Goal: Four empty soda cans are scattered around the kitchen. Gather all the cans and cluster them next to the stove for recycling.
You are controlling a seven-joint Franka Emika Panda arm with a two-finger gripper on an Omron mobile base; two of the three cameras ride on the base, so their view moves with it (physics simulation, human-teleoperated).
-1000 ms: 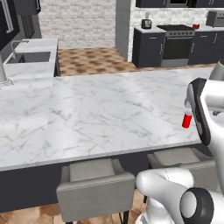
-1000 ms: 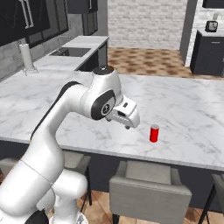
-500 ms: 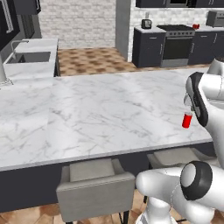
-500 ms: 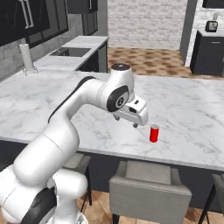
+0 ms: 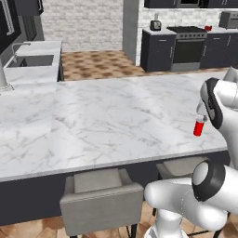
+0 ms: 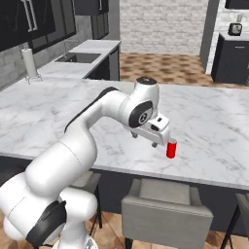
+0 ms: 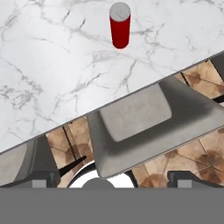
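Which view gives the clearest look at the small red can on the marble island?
The hand view: the small red cylindrical can stands upright, unobstructed, silver top visible. The right base view shows it beside the hand; the left base view shows it against the arm.

Soda can [image 6: 171, 148]: upright on the marble island [image 5: 93, 121], near its front edge, toward the right end.
Gripper [image 6: 156, 137]: over the island, just left of the can, apart from it.
Stools: one [image 5: 100, 202] tucked under the front edge left of the can, another [image 6: 165, 211] almost below it.
Sink [image 5: 29, 60]: in the counter behind the island, far left.
Stove [image 5: 188, 46]: against the back wall, far right, well apart from the can.
Second can [image 5: 208, 28]: on the counter just right of the stove.
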